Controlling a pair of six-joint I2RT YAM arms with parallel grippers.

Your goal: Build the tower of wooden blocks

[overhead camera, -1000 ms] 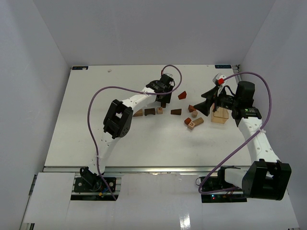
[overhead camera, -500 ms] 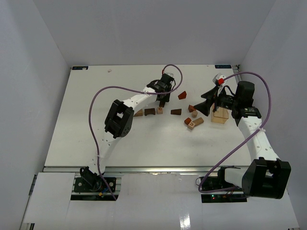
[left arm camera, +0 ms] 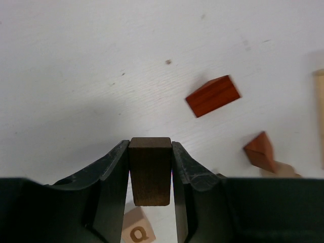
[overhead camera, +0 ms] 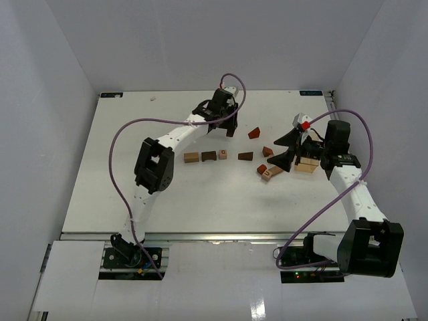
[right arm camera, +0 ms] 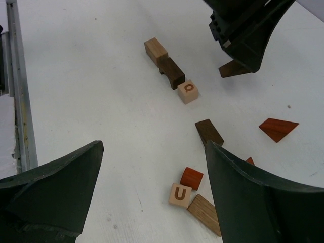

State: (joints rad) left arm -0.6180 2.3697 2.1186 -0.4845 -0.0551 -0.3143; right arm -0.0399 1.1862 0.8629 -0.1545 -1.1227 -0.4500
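Small wooden blocks lie scattered mid-table. A tan block (overhead camera: pixel 192 157), a dark arch (overhead camera: pixel 208 156) and a letter cube (overhead camera: pixel 223 154) form a row, with a dark wedge (overhead camera: pixel 245 156) beside them. My left gripper (overhead camera: pixel 227 125) is shut on a dark brown block (left arm camera: pixel 150 169), held above the table behind that row. My right gripper (overhead camera: pixel 289 150) is wide open and empty over a red block (right arm camera: pixel 192 178), a U cube (right arm camera: pixel 179 194) and a tan plank (right arm camera: pixel 205 213). A red wedge (overhead camera: pixel 254 133) lies apart.
A larger pale wooden block (overhead camera: pixel 306 163) stands right of my right gripper, under its wrist. Another reddish block (overhead camera: pixel 267 151) lies by the right fingers. White walls close the table at the back and both sides. A metal rail (right arm camera: pixel 20 101) runs along the near edge.
My left gripper has risen and moved toward the back of the table with the dark brown block in it. My right arm has shifted slightly nearer, its jaws still open.
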